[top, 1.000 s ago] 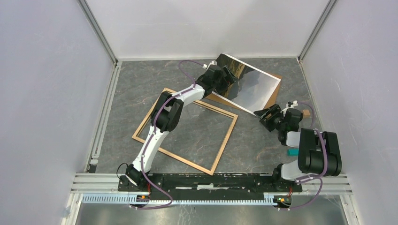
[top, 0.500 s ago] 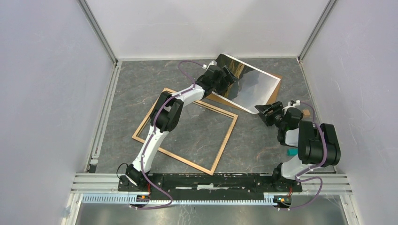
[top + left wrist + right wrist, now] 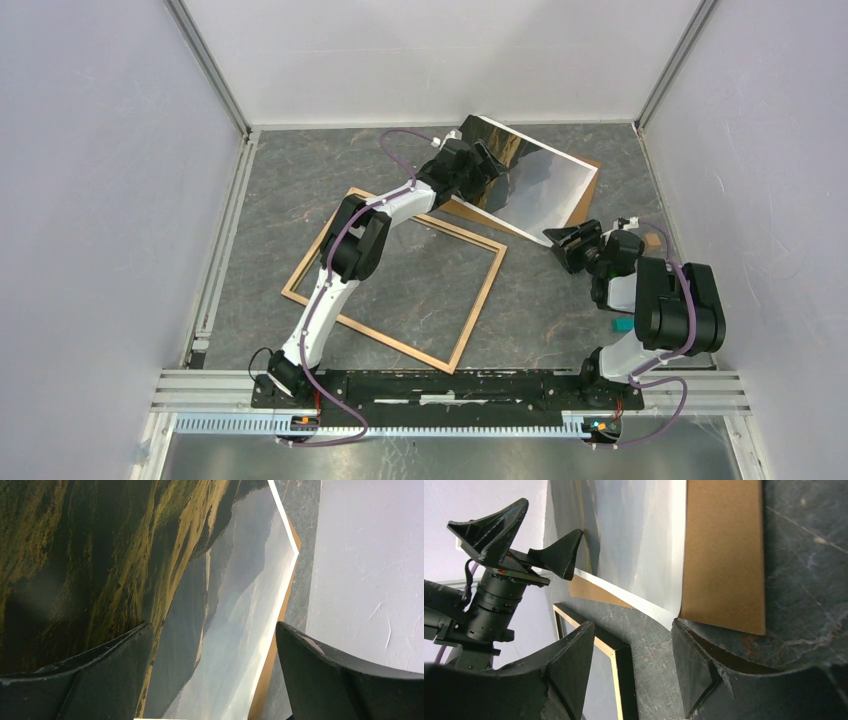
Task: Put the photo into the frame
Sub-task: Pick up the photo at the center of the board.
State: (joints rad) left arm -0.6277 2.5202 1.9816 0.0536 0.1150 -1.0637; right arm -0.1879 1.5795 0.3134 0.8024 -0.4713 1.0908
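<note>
Since a second ago, only the right arm has shifted: its elbow has swung in and the right gripper [image 3: 557,241] has crept up and left to the photo's lower corner. The left arm has kept its pose.

In the overhead view the left arm reaches in a long diagonal from the bottom rail up to the centre top. The left gripper [image 3: 489,160] sits over the dark upper-left end of the photo [image 3: 535,185]. Its wrist camera shows both fingers [image 3: 80,677] spread wide, with the brown hillside and grey sky filling the gap between them. From the right wrist view, one of its fingertips lies close against the print, but whether anything is pinched cannot be told.

The right arm is folded tightly at the right of the picture, forearm pointing up and left. Its fingers [image 3: 696,665] are parted, holding nothing. The photo's white-bordered corner curls up just ahead of them.

The photo lies at the upper right, over the brown backing board [image 3: 724,555], and its near edge is lifted off the dark marbled table [image 3: 560,320]. The frame [image 3: 478,310] lies flat at the centre, tan side up, just beside the photo's lower-left edge and with no print in it.
</note>
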